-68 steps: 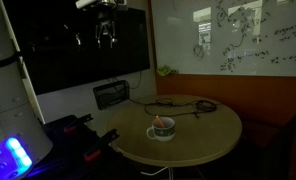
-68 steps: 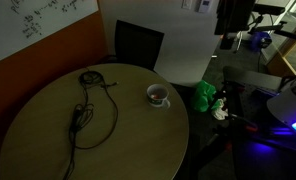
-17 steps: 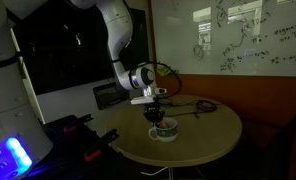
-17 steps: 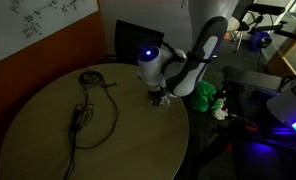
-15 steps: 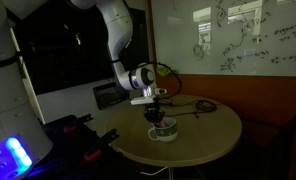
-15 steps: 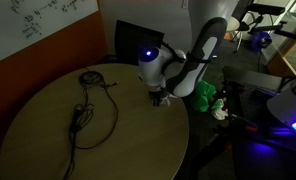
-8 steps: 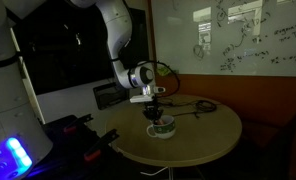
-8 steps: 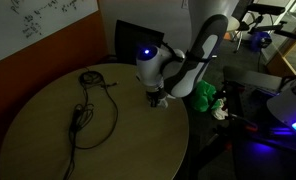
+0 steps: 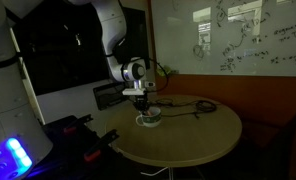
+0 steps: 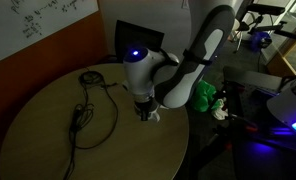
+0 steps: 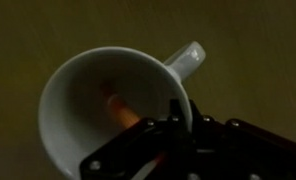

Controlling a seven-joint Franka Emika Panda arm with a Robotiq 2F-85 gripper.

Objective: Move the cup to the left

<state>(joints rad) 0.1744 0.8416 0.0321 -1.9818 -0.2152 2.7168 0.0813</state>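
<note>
"One gripper [image 9: 143, 108], one cup [image 11: 93, 110]: how did the hold stand?" asked the student.

"Wrist view: the jaws were drawn in on the rim beside the handle [image 11: 188, 55]," said the instructor. "One finger [image 11: 174, 112] was inside the bowl, apparently pinching the wall. The cup was over the table [image 10: 48, 140], near the table's edge on the arm's side. Whether it rested on the table or hung just above it could not be told."

"What could have failed from there?"

"A thin, one-sided rim pinch could have let the cup pivot or slip. If it was dragged across the table it might have caught and tipped, spilling the orange-pink piece [image 11: 118, 105] inside. A slip that close to the table's edge could have sent it off. The cable [image 10: 88, 105] toward the table's middle was a possible snag."
</note>
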